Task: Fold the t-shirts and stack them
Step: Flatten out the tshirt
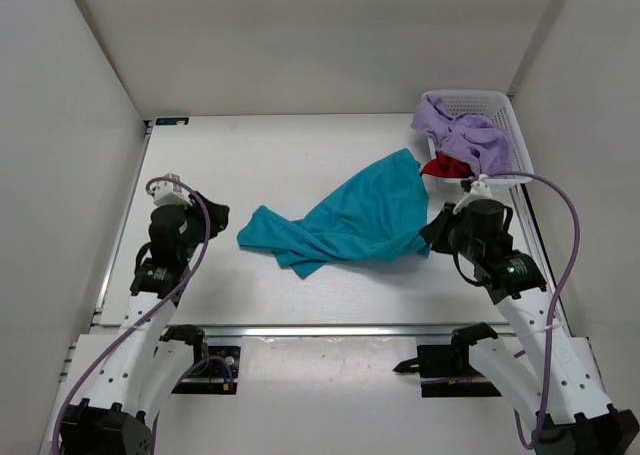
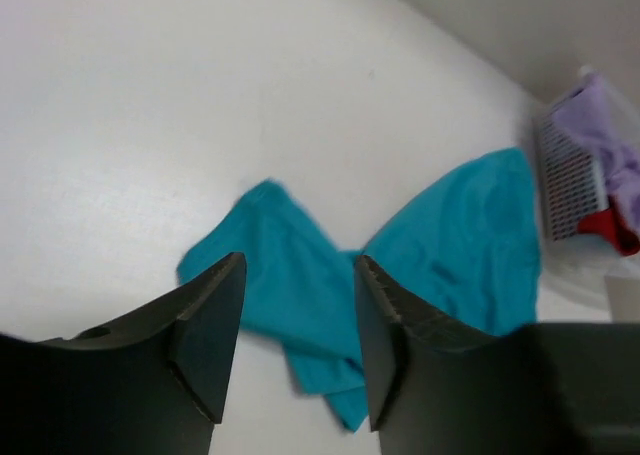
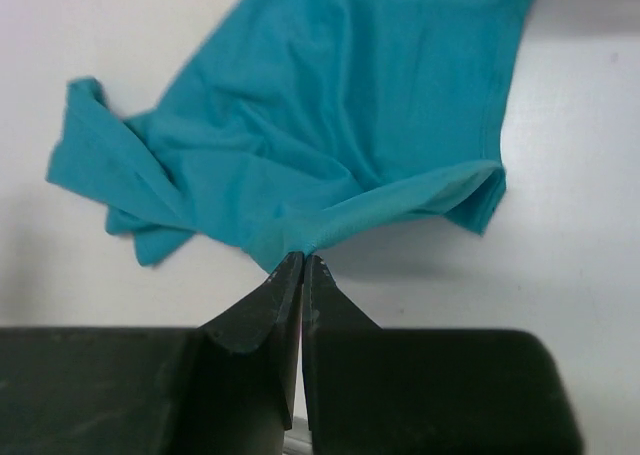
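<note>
The teal t-shirt (image 1: 350,220) lies crumpled mid-table, spread from the front left toward the back right. My right gripper (image 1: 432,233) is shut on its right edge; in the right wrist view a fold of the teal t-shirt (image 3: 330,105) is pinched at the tips of the right gripper (image 3: 303,258). My left gripper (image 1: 214,215) stands open to the left of the shirt, apart from it. Its jaws (image 2: 298,265) hold nothing, with the teal t-shirt (image 2: 470,225) beyond them. The lavender t-shirt (image 1: 465,133) and the red t-shirt (image 1: 445,167) lie bunched in the basket.
A white mesh basket (image 1: 500,100) stands at the back right corner, with the lavender shirt hanging over its left rim. White walls close the table in on the left, back and right. A metal rail (image 1: 320,328) runs along the near edge.
</note>
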Robot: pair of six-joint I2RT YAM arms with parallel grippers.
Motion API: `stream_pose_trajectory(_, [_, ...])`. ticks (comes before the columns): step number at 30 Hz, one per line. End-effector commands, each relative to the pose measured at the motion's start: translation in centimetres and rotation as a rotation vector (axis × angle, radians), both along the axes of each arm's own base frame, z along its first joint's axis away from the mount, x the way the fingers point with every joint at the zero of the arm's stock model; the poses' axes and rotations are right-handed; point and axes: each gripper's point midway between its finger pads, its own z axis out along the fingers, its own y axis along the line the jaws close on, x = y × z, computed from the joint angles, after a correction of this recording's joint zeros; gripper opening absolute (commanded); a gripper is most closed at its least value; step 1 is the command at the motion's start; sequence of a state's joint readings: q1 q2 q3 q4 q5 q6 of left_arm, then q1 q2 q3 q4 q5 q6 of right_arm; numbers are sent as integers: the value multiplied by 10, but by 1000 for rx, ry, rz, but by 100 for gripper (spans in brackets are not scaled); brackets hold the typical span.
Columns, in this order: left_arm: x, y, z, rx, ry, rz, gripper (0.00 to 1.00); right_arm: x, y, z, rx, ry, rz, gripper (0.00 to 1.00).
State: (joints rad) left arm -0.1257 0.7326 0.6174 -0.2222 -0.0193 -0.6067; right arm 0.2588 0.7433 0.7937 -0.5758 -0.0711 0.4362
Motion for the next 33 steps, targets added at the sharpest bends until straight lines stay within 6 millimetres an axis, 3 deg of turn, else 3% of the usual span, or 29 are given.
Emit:
stream_pose_trajectory(1, [-21,6,-62,40,168,10,51,-12,0,-15,24,11,31,0])
stream_pose_trajectory(3, [-19,4,-74,3,176,5,43,-18,4,-32,45,46,62,0])
stream_pose_trajectory(6, [-7,-15,-77,-81,176,-47,47,-29,18,-54,73,92,119,0])
stream_pose_trajectory(10, [18,-41,-75,-38,189,-61,49,-38,26,-77,32,134,134,0])
stream_pose_trajectory(13, [37,-56,-86,-16,225,-65,48,-36,30,-77,45,130,146,0])
stream_pose_trajectory(17, [63,-44,-125,-93,323,-4,40,-36,34,-81,75,142,179,0])
stream_pose_trajectory(20, [79,-44,-138,-160,367,15,45,-35,35,-83,78,138,189,0])
stream_pose_trajectory(33, [103,-55,-160,-235,444,74,49,-36,40,-87,85,138,213,0])
